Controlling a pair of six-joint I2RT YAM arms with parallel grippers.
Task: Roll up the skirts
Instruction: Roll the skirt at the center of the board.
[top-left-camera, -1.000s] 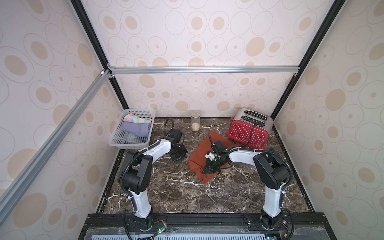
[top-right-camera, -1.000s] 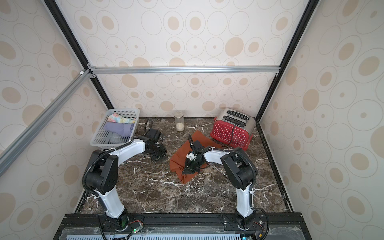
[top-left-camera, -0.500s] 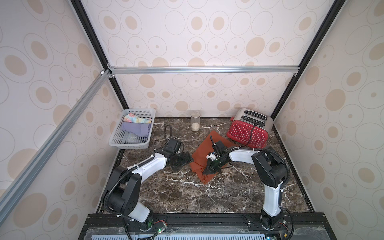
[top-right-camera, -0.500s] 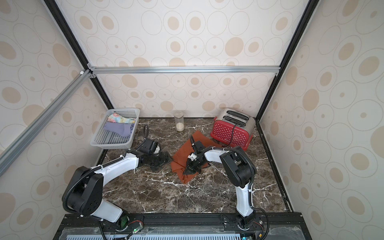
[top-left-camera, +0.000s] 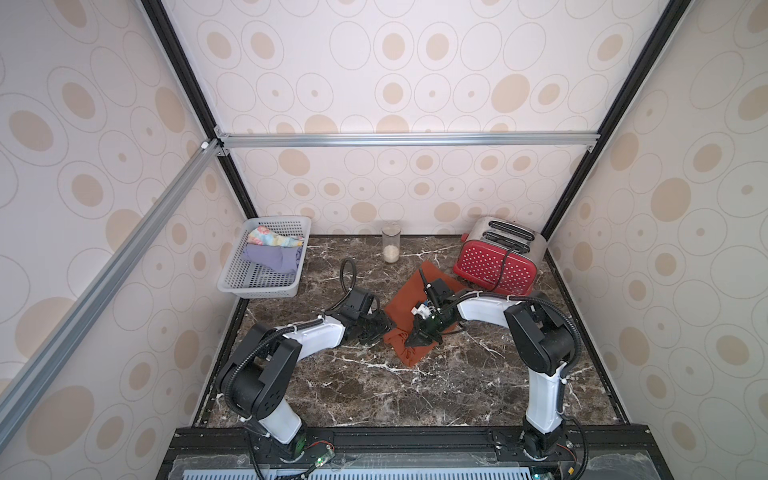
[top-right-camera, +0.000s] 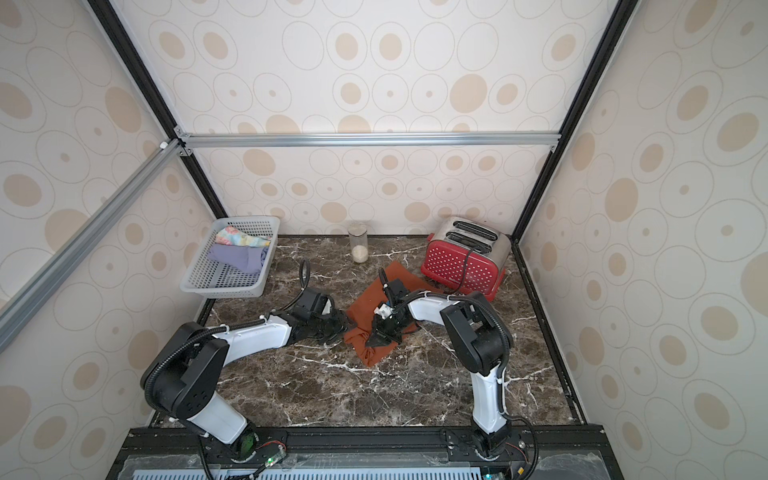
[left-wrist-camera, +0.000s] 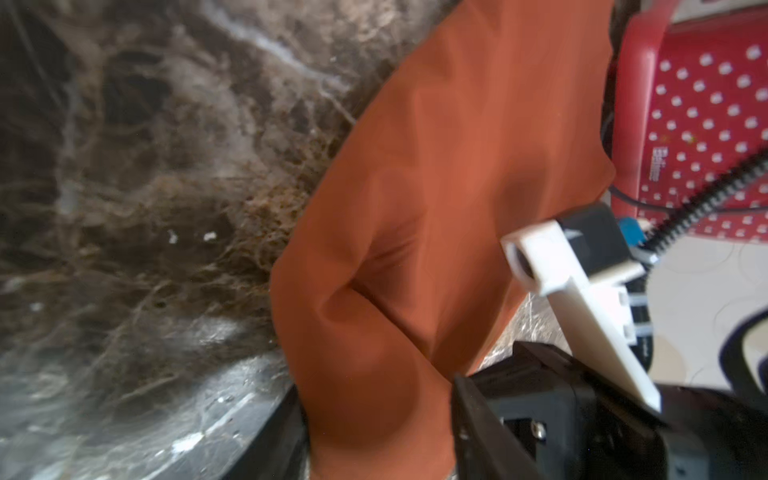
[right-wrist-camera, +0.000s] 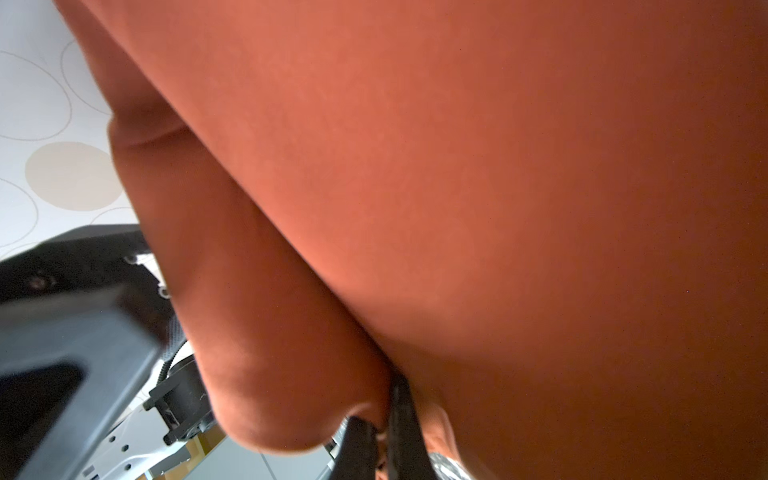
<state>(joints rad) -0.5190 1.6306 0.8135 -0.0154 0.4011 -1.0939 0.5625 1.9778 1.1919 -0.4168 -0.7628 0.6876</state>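
Right wrist view: the right claw (right-wrist-camera: 380, 419) is clenched on a fold of the rust-orange skirt (right-wrist-camera: 457, 187). In both top views this skirt lies mid-way across the surface (top-left-camera: 395, 395), left of the toaster (top-left-camera: 494, 266). The left claw (top-left-camera: 379, 328) sits at its left edge; whether it grips cannot be told. The lavender skirt (top-left-camera: 274, 255) and floral skirt (top-left-camera: 270, 237) lie in the basket (top-left-camera: 266, 291), far left

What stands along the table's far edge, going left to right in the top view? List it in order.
Basket → glass jar → red toaster
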